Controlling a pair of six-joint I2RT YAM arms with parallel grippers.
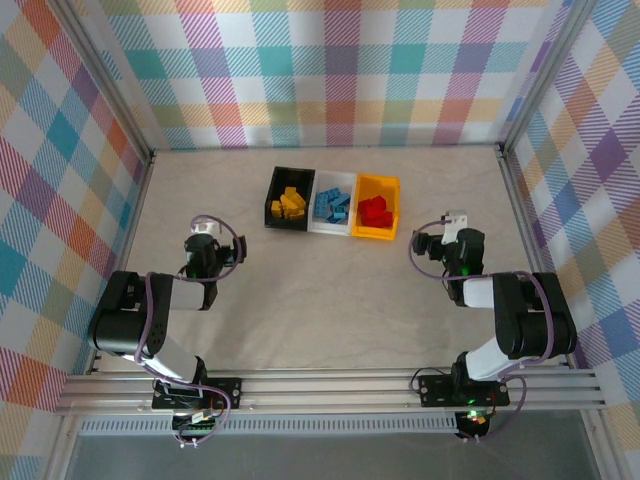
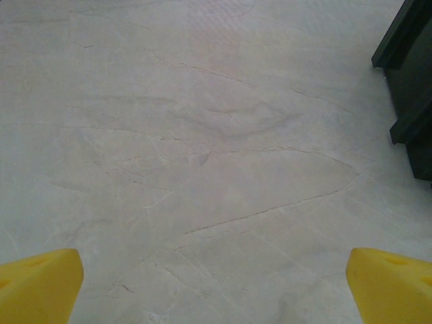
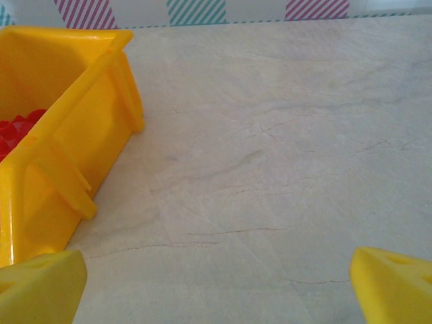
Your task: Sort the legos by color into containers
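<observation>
Three joined bins stand in a row at the table's middle back. The black bin [image 1: 285, 224] holds yellow legos [image 1: 291, 203], the white bin [image 1: 330, 230] holds blue legos [image 1: 333, 203], and the yellow-orange bin [image 1: 377, 236] holds red legos [image 1: 376, 211]. My left gripper [image 1: 203, 232] hovers left of the bins, open and empty, over bare table [image 2: 216, 290], with the black bin's corner [image 2: 412, 88] at its right. My right gripper [image 1: 450, 232] sits right of the bins, open and empty [image 3: 216, 287]. The yellow-orange bin [image 3: 74, 121] with red legos [image 3: 17, 131] lies to its left.
Plaid walls with metal frame rails enclose the table on three sides. The pale marbled tabletop [image 1: 320, 300] stretches between the arms and in front of the bins. Both arm bases sit on the rail at the near edge.
</observation>
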